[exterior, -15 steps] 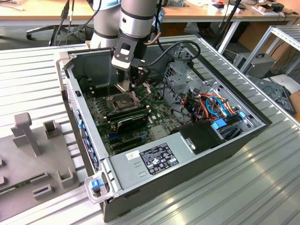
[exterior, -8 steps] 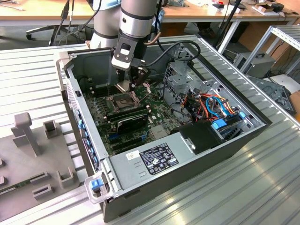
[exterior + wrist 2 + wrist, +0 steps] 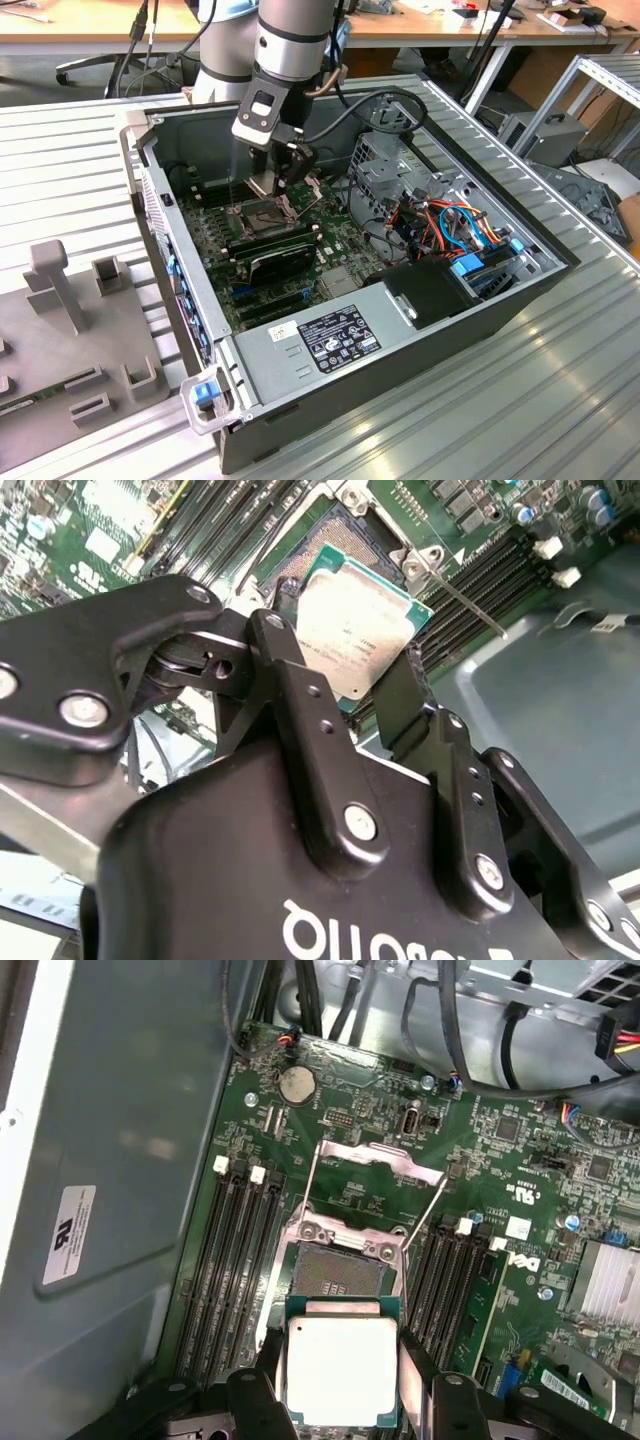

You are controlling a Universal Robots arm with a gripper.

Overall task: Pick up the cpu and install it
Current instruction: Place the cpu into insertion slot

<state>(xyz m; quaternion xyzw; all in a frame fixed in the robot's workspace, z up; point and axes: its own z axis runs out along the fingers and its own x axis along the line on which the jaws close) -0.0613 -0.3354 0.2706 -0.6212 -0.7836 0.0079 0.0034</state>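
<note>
The cpu (image 3: 340,1365) is a thin square chip with a dull grey-tan face and a green rim. My gripper (image 3: 340,1400) is shut on it, one black finger (image 3: 268,1372) on each of two opposite edges. It hangs level, a little above and just off the open socket (image 3: 335,1275), whose metal frame (image 3: 380,1158) is swung up and whose lever wires stand out to the sides. In the second wrist view the cpu (image 3: 365,620) sits tilted between the fingertips (image 3: 283,645), with the socket (image 3: 330,540) behind it. In the exterior view the gripper (image 3: 270,182) is low inside the case over the socket (image 3: 262,212).
Long black memory slots (image 3: 235,1260) flank the socket on both sides. The open computer case (image 3: 150,190) has tall walls around the green board. Cables and a drive cage (image 3: 400,165) crowd the exterior view's right. A grey moulded tray (image 3: 80,340) lies at the exterior view's left.
</note>
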